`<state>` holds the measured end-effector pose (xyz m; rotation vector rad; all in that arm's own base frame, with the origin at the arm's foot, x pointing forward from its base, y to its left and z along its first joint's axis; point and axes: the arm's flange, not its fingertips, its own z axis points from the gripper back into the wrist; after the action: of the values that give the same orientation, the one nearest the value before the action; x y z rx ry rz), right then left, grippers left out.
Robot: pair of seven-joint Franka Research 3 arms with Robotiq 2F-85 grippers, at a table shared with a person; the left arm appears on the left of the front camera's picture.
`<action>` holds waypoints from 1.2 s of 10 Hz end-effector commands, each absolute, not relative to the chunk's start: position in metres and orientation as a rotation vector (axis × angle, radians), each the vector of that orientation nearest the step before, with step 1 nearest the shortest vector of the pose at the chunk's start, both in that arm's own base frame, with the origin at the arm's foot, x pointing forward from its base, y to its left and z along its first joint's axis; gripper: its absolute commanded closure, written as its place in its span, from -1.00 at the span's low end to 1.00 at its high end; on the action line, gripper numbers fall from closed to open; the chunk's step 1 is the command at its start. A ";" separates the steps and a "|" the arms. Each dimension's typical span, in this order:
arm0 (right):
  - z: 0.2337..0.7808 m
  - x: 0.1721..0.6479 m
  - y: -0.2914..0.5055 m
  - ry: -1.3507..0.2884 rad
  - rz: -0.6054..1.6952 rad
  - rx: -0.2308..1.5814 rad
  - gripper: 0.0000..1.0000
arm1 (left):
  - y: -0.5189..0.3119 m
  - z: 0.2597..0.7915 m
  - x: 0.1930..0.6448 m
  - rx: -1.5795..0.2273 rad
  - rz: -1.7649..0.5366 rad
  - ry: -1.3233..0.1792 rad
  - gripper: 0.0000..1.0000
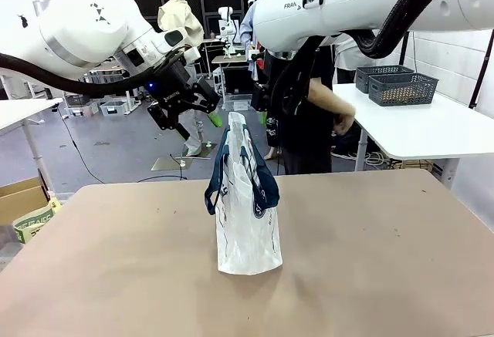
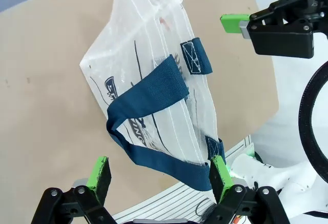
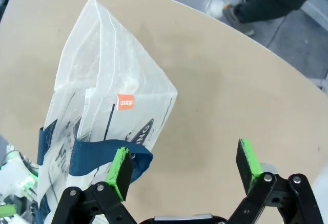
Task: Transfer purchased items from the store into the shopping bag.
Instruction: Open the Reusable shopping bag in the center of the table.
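A tan, matte tabletop point(image 1: 386, 260) with a rounded far edge carries a translucent whitish plastic shopping bag point(image 1: 247, 233). The bag stands upright on its base near the middle of the surface, well apart from every edge. Its navy blue strap handles droop down its side.

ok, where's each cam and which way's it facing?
Front: fixed between the arms, facing across the table to the person; left arm and right arm reach over the shopping bag.
Left wrist: looks down past open left gripper at the bag; right gripper upper right.
Right wrist: looks down past open right gripper at bag top and table.
Shared: the bag, all three.
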<state>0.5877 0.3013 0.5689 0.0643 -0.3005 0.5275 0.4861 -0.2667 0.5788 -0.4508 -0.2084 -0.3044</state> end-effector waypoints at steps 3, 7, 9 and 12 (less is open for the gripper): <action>0.586 0.578 0.326 -0.282 0.427 0.196 -1.00 | -0.281 0.590 0.474 -0.460 -0.258 -0.209 -1.00; 0.591 0.553 0.349 -0.284 0.438 0.195 -1.00 | -0.291 0.582 0.463 -0.432 -0.221 -0.196 -1.00; 0.581 0.547 0.352 -0.261 0.445 0.176 -1.00 | -0.297 0.565 0.470 -0.398 -0.188 -0.195 -1.00; 0.561 0.548 0.349 -0.204 0.409 0.151 -1.00 | -0.302 0.558 0.476 -0.363 -0.147 -0.217 -1.00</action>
<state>0.5520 0.3530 0.5665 0.1763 -0.2263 0.4475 0.4761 -0.2978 0.5568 -0.3875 -0.1894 -0.1863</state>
